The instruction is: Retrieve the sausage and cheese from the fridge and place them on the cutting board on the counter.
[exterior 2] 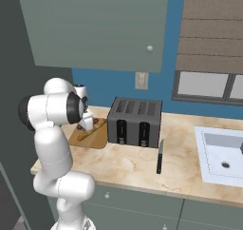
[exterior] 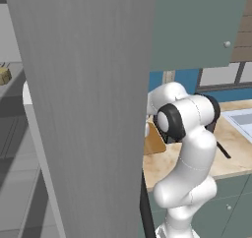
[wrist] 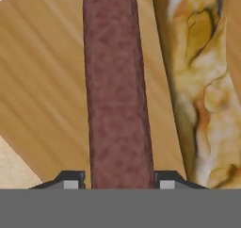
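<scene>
**Sausage down on the board, cheese yet to fetch**

From my remote seat, the hand view has the gripper [wrist: 120, 181] low over the cutting board [wrist: 42, 90], its two dark fingertips [wrist: 70, 181] flanking the near end of the sausage [wrist: 117, 95]. The jaws sit just wider than the link; whether they pinch it or have let go I cannot tell. The sausage runs lengthwise away from the hand across the wood, beside a paler yellowish stick [wrist: 207, 104]. From the right base camera, the board [exterior 2: 95, 139] rests on the counter [exterior 2: 137, 167], just left of the toaster [exterior 2: 135, 122], with a knife [exterior 2: 160, 157] further right. I judge the first delivery nearly finished. Next I must spread the jaws fully, lift straight off, then swing back to the fridge [exterior: 83, 109], where the cheese [exterior: 4, 75] waits on a shelf.
</scene>
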